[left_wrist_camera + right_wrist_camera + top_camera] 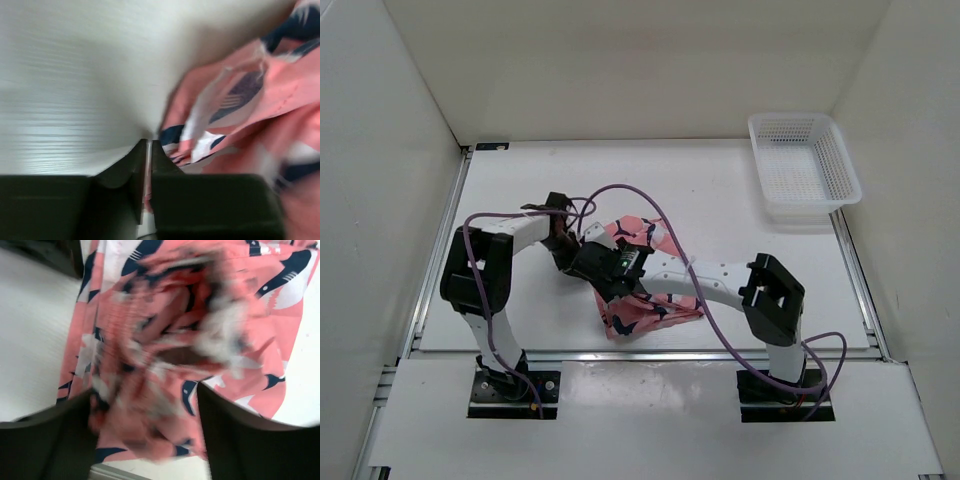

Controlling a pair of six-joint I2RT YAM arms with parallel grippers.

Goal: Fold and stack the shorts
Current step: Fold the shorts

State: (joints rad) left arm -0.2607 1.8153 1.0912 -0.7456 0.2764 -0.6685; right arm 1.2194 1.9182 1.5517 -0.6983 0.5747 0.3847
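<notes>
The salmon-pink shorts (650,300) with navy and white whale shapes lie crumpled on the white table, in front of the middle. My left gripper (563,237) is at their far left edge. In the left wrist view the left gripper (148,145) is shut, with a thin strip of pink fabric pinched between its fingers, and the shorts (260,100) bunch up to its right. My right gripper (607,272) is over the shorts' left part. In the right wrist view the right gripper (145,405) is open, its fingers (240,440) wide apart around blurred, bunched fabric (165,315).
A white plastic mesh basket (805,207) stands at the back right of the table. White walls close in the table on the left, back and right. Purple cables loop over both arms above the shorts.
</notes>
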